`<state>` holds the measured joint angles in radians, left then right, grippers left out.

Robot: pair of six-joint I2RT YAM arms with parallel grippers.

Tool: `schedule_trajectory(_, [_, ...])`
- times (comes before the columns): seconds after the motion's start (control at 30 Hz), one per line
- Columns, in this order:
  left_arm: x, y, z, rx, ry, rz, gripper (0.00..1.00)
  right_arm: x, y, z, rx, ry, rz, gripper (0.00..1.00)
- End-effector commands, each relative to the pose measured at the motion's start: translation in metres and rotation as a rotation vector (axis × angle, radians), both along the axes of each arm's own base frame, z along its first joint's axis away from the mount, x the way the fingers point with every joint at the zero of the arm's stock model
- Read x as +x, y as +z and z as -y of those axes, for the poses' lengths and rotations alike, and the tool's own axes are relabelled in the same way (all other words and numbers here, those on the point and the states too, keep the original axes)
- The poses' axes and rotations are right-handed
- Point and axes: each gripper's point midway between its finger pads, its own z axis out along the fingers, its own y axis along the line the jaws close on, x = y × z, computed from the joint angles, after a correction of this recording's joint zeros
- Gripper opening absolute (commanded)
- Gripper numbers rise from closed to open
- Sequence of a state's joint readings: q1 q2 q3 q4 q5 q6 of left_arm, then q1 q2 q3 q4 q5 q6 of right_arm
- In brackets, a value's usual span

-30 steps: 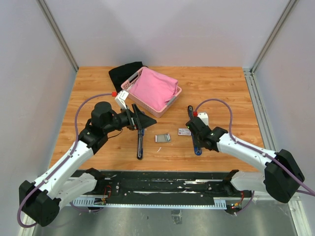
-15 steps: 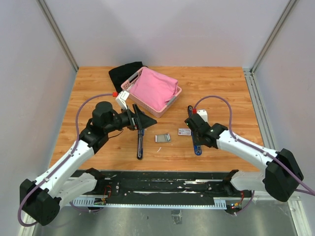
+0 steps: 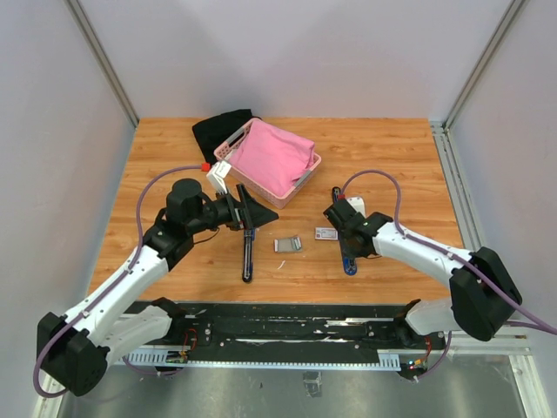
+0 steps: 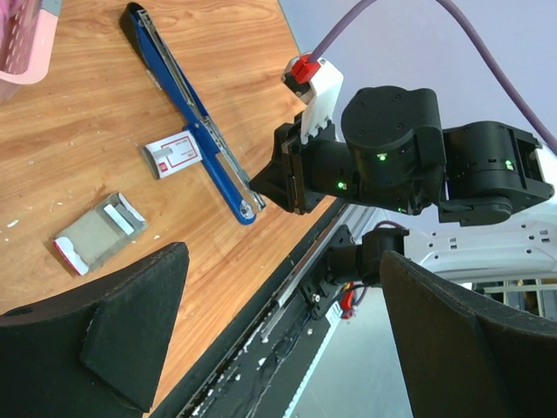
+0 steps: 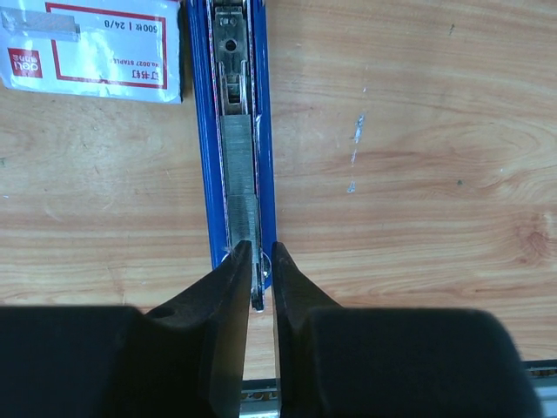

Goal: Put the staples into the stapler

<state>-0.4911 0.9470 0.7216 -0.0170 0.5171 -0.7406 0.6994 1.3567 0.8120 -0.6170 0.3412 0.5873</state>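
Note:
The blue stapler [image 3: 339, 205] lies opened flat on the table, its channel facing up. A silvery strip of staples [image 5: 239, 183] sits in that channel. My right gripper [image 5: 259, 254] points down at the stapler's near end [image 3: 349, 258]. Its jaws are nearly closed, with a narrow gap over the thin metal rail tip. The white carton [image 5: 91, 39] with red print lies just left of the stapler [image 3: 326, 233]. An open grey box with staples [image 3: 288, 245] rests further left. My left gripper [image 4: 283, 261] hangs wide open and empty above the table [image 3: 252, 212].
A long black bar [image 3: 248, 254] lies on the wood under my left gripper. A pink basket [image 3: 306, 178] holding pink cloth stands at the back, with a black cloth [image 3: 213, 131] behind it. The table's front rail [image 4: 287, 287] runs close to the stapler's near end.
My right gripper's jaws have narrowed over the stapler's near end, and that arm has shifted slightly left. The left arm has hardly moved.

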Motion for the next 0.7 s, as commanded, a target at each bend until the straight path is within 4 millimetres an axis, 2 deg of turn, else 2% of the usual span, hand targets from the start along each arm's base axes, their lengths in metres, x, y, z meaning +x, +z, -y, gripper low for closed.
schedule_trajectory(0.0, [0.005, 0.006, 0.001, 0.001, -0.002, 0.027, 0.96, 0.007, 0.007, 0.003, 0.000, -0.026, 0.005, 0.15])
schedule_trajectory(0.57, [0.010, 0.003, 0.003, 0.014, -0.005, 0.027, 0.96, 0.018, 0.000, -0.004, 0.038, -0.015, -0.014, 0.15])
schedule_trajectory(0.67, [0.011, 0.002, 0.003, 0.015, -0.005, 0.024, 0.96, 0.019, -0.003, -0.004, 0.040, -0.019, -0.022, 0.11])
